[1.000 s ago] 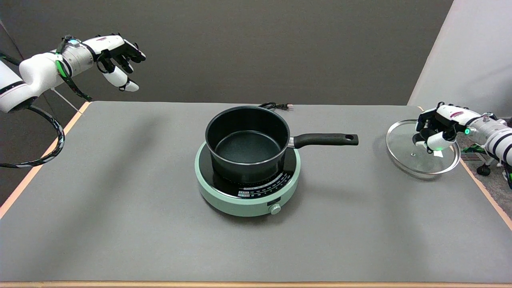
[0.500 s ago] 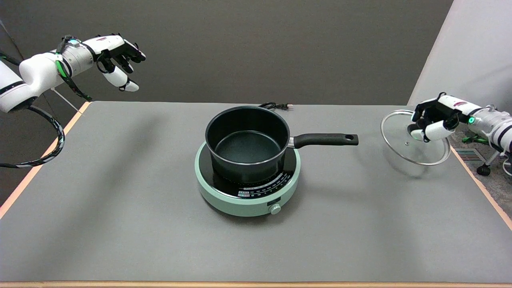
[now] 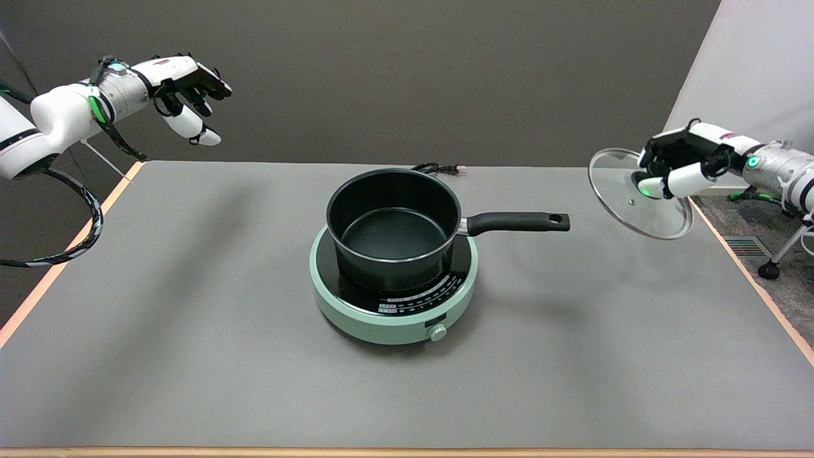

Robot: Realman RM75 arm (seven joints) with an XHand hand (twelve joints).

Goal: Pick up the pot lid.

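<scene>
1. Fingers (image 3: 683, 182) of the right hand (image 3: 680, 164) curl around the knob at the middle of the glass pot lid (image 3: 639, 194), grasping it at the right of the frame; the knob itself is mostly hidden under them.
2. That lid hangs in the air at the upper right of the frame, clear of the table (image 3: 191, 318), tilted so its left edge sits higher in the picture than its right edge.
3. Its metal rim and clear glass show against the dark back wall and the grey tabletop, and a faint shadow lies on the table below and to its left.
4. Right arm (image 3: 782, 172), white with black bands, reaches in from the right edge of the frame, with a green light at the wrist.
5. At the centre of the frame a black pot (image 3: 394, 226) stands uncovered on a round pale-green cooker (image 3: 394, 299), its long black handle (image 3: 518, 221) pointing toward the right of the frame, well apart from the lid.
6. A small dial (image 3: 437, 332) sits on the cooker's near side, and a black cord (image 3: 439, 168) lies just behind the pot.
7. At the upper left of the frame the left hand (image 3: 187, 86) hangs in the air with its fingers apart, holding nothing.
</scene>
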